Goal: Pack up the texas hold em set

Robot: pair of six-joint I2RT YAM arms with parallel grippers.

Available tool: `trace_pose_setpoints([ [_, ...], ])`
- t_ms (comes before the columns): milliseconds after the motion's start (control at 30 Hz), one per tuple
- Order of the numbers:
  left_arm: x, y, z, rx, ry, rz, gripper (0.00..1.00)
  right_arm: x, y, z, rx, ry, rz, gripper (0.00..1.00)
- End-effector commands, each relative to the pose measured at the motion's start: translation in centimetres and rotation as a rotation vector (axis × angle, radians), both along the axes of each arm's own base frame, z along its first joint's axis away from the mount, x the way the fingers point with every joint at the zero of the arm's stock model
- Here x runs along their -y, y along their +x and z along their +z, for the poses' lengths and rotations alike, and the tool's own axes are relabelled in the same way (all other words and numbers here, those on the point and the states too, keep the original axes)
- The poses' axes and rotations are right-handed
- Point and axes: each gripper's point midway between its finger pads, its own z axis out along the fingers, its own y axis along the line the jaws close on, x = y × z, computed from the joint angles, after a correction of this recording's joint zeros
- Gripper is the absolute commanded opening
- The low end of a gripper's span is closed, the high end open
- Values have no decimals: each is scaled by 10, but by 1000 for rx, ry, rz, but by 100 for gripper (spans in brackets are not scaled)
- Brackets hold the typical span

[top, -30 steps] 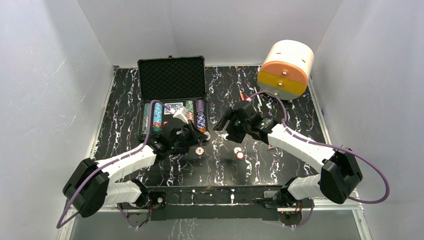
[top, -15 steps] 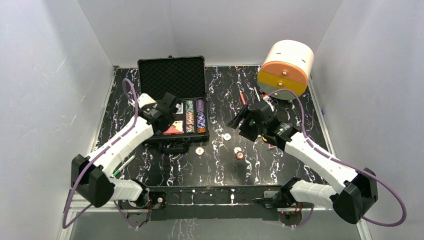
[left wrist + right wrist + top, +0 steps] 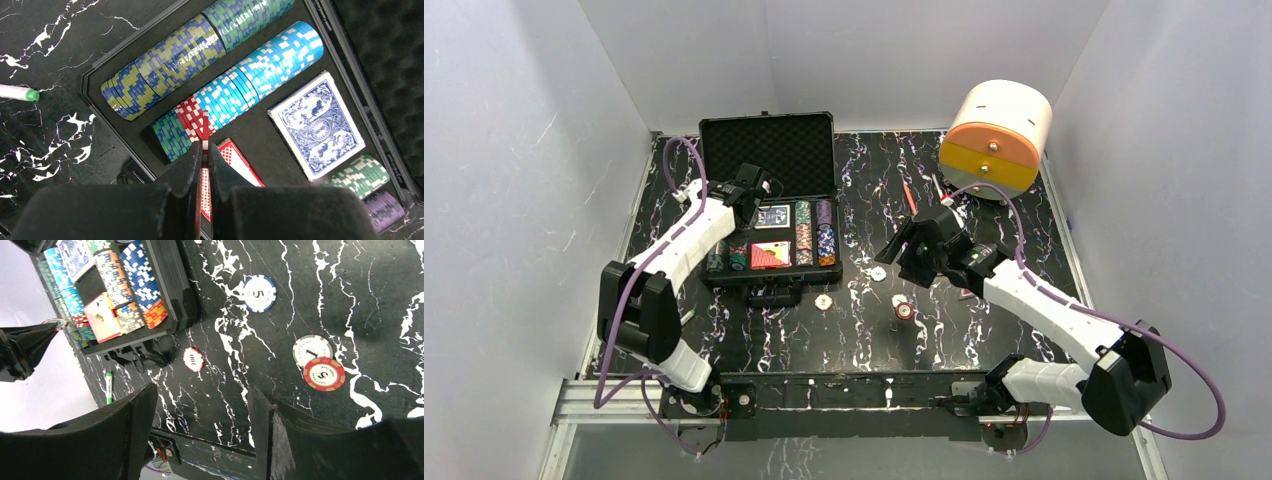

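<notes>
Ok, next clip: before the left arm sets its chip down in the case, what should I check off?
1. Left fingers shut on the chip: ok.
2. Case open, lid back: ok.
3. Chip held above the chip row, near its red section: ok.
4. Room in that row for one more: cannot tell.
5. Blue deck and red deck in the case: ok.
6. Every chip packed: not ok. Four loose chips lie outside the case, under the open right fingers.
</notes>
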Motion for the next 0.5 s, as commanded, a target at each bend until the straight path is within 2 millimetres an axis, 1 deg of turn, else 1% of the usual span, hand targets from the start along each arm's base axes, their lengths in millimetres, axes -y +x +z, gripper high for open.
trace_pose_setpoints([
  [0,-5,3,1,-7,1,12,0,-6,4,0,22,12,19,74],
  [100,-1,-5,-8,-43,-39,39,0,-7,7,-2,24,-10,35,74],
  [300,-6,-26,-19,-107,-40,113,0,-12,14,-1,30,-28,55,74],
  [467,-10,-38,-29,-158,-26,138,0,-15,15,-2,29,-24,60,74],
])
